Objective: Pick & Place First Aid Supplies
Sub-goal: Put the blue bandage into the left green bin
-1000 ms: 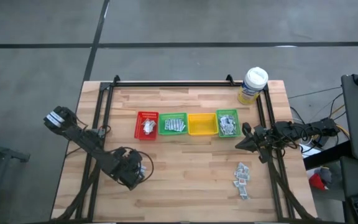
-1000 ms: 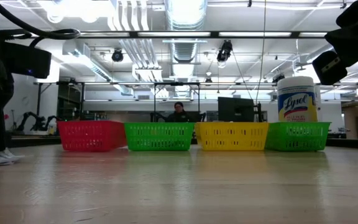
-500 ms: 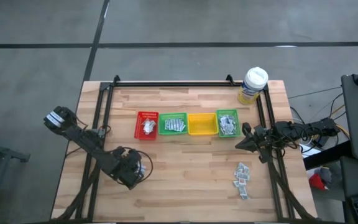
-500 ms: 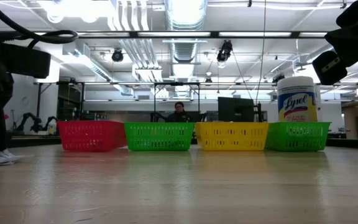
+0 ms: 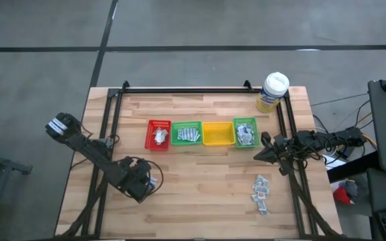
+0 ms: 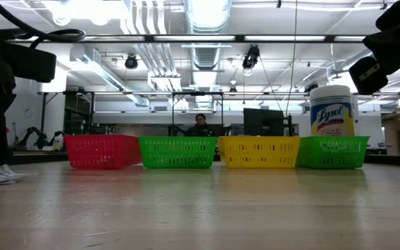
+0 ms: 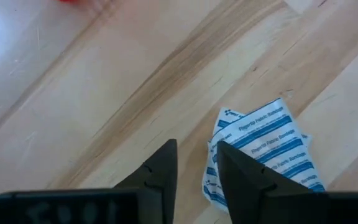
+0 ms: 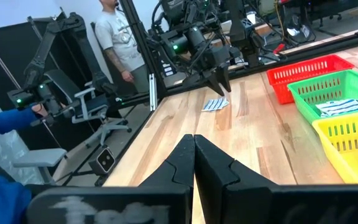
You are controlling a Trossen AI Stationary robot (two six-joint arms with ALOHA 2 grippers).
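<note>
At about 8 o'clock on the table point(image 5: 200, 201), left gripper point(image 7: 194, 171) angled low over white-blue sachets point(image 7: 263, 149), jaws slightly spread, fingers hovering just above them, nothing pinched. Probably light, thin, slippery, floppy; best nipped at a raised edge. More sachets point(image 5: 261, 191) loose at 4 o'clock. At 3 o'clock, right gripper point(image 8: 194, 155) waiting, jaws pressed together, empty.

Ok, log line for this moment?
left tool: open, at bandage sachets lying on table | right tool: shut, waiting near right-end green bin
</note>
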